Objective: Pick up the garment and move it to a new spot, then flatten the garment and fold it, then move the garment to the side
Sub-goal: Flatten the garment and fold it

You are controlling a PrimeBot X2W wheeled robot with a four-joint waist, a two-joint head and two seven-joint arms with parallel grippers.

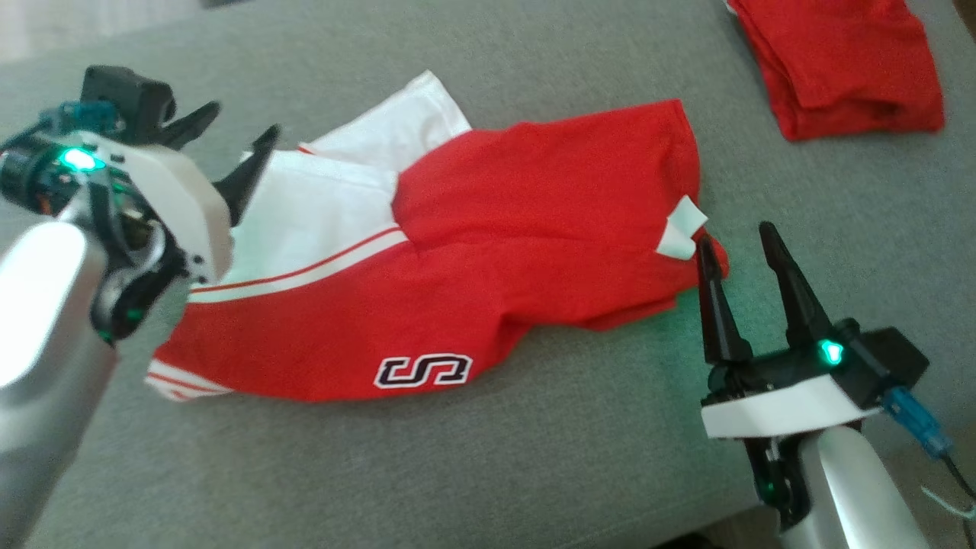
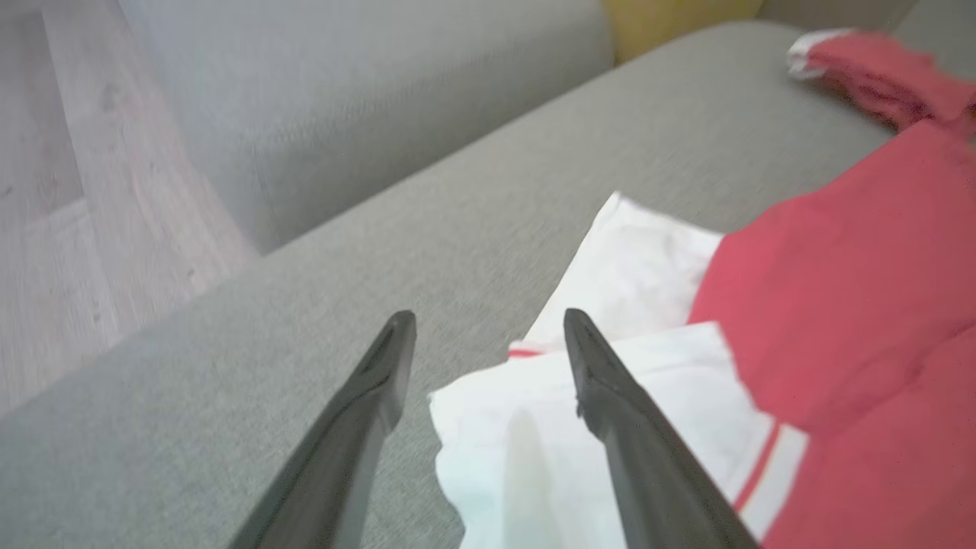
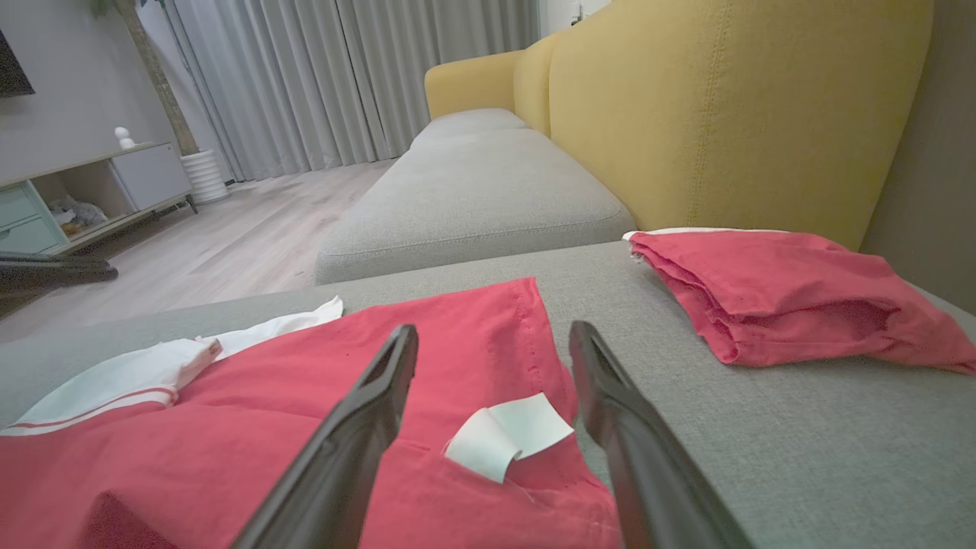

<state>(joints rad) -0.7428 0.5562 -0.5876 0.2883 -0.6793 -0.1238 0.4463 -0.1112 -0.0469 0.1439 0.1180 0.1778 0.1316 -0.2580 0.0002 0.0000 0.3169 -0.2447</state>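
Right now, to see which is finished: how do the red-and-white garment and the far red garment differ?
The red-and-white garment lies spread out and rumpled; the red garment is folded into a stack. The red-and-white garment shows white panels, stripes and a logo; the red garment looks nearly all red. Both lie on the grey sofa.

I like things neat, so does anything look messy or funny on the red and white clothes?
Yes. The garment is not flat on the grey cushion: its red part is flopped over the white part in a rumpled fold, and a white tag sticks out, curled, at its edge by the right gripper.
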